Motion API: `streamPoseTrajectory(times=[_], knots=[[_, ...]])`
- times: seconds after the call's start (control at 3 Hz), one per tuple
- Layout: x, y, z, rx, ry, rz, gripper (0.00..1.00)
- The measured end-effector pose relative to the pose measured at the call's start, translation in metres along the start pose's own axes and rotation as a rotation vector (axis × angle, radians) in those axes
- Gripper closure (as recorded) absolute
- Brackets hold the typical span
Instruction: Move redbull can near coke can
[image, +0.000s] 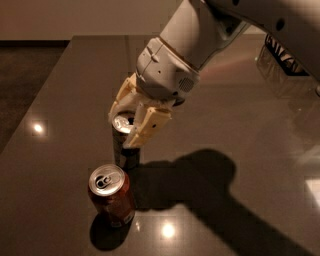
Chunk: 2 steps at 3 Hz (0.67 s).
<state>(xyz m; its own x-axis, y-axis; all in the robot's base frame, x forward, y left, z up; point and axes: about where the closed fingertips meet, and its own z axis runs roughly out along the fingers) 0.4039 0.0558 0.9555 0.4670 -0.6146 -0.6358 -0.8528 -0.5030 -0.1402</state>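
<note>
In the camera view we see the claw (128, 123) clamped on the top of the redbull can (126, 151), holding it upright just behind the coke can (111, 196) on the dark surface (60, 100), close enough, we judge, for the task; whether its base touches down we cannot tell. The arm (200, 30) slants in from the upper right, wrist (167, 75) bent downward, fingers (146, 126) straddling the can's rim.

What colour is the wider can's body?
The wider can is dark red, camera view; gripper holds slim can behind.
</note>
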Motion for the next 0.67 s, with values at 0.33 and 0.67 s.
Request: streamPoseTrajectory(times=[0.33, 0.67], knots=[[0.0052, 0.0077, 0.0059, -0.033, 0.04, -0.054, 0.85], [0.0118, 0.0152, 0.0107, -0.072, 0.074, -0.092, 0.61]])
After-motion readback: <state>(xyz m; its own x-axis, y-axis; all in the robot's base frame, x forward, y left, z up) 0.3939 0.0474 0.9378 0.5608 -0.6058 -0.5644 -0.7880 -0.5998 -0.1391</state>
